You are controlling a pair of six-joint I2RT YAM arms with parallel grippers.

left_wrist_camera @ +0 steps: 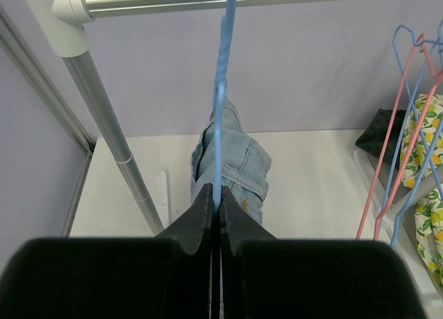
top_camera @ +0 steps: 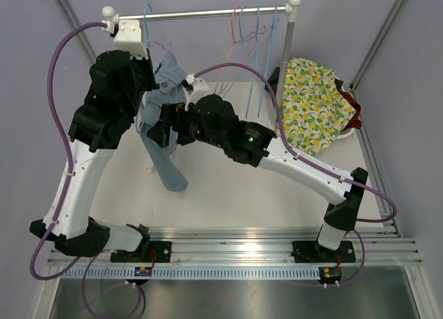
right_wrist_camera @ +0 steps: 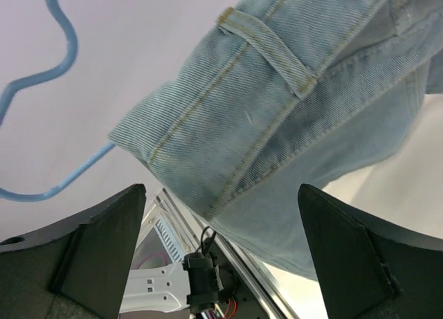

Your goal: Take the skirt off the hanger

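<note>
A light blue denim skirt (top_camera: pixel 160 129) hangs on a blue wire hanger (top_camera: pixel 148 25) from the rail at the left. My left gripper (left_wrist_camera: pixel 216 194) is shut on the blue hanger (left_wrist_camera: pixel 221 104), with the skirt (left_wrist_camera: pixel 232 160) hanging just beyond its tips. My right gripper (right_wrist_camera: pixel 221 215) is open, its black fingers (right_wrist_camera: pixel 104 243) spread wide just under the skirt's waistband hem (right_wrist_camera: pixel 277 111); it does not touch the cloth. Part of the hanger (right_wrist_camera: pixel 48 90) shows at the left in that view.
A metal rail (top_camera: pixel 201 14) on white end caps spans the back. Several empty pink and blue hangers (top_camera: pixel 249 39) hang at its right end. A lemon-print cloth (top_camera: pixel 315 104) lies heaped at the right. The rail's post (left_wrist_camera: pixel 111 139) stands left of the skirt.
</note>
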